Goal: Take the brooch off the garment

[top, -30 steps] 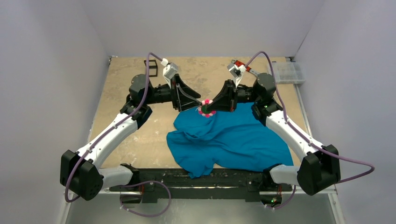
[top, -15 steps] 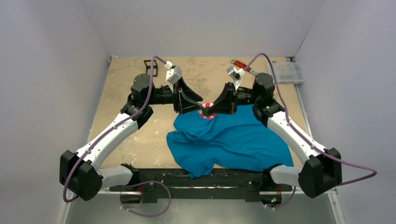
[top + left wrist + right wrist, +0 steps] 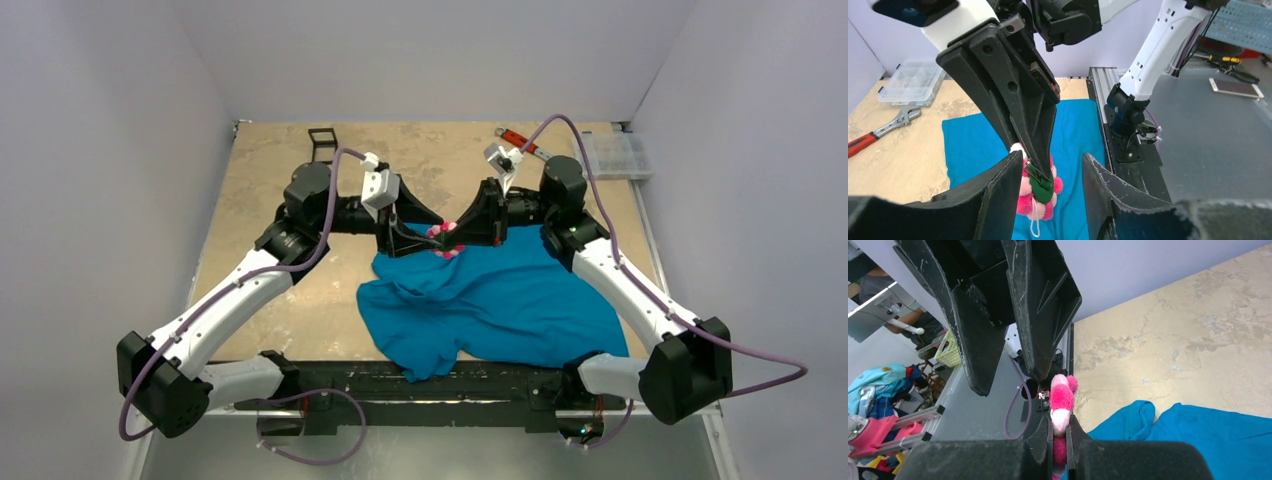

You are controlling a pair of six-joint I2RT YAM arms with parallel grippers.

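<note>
The teal T-shirt (image 3: 500,300) lies crumpled on the table's near right; it also shows in the left wrist view (image 3: 973,145) and the right wrist view (image 3: 1198,430). The brooch (image 3: 443,232) is a pink fluffy flower with a green back and a white loop (image 3: 1040,192). My right gripper (image 3: 450,233) is shut on it (image 3: 1060,402) and holds it high above the shirt's far edge. My left gripper (image 3: 408,232) is open. Its fingers (image 3: 998,195) stand close to the brooch and the right gripper's tips. The brooch is clear of the fabric.
A red-handled wrench (image 3: 520,140) lies at the back right, and also shows in the left wrist view (image 3: 878,132). A clear plastic box (image 3: 615,155) sits at the far right edge. A small black frame (image 3: 322,143) stands at the back left.
My left gripper has moved a little toward the near side, staying close to the brooch with open fingers. My right gripper has stayed shut on the brooch, nearly still.
</note>
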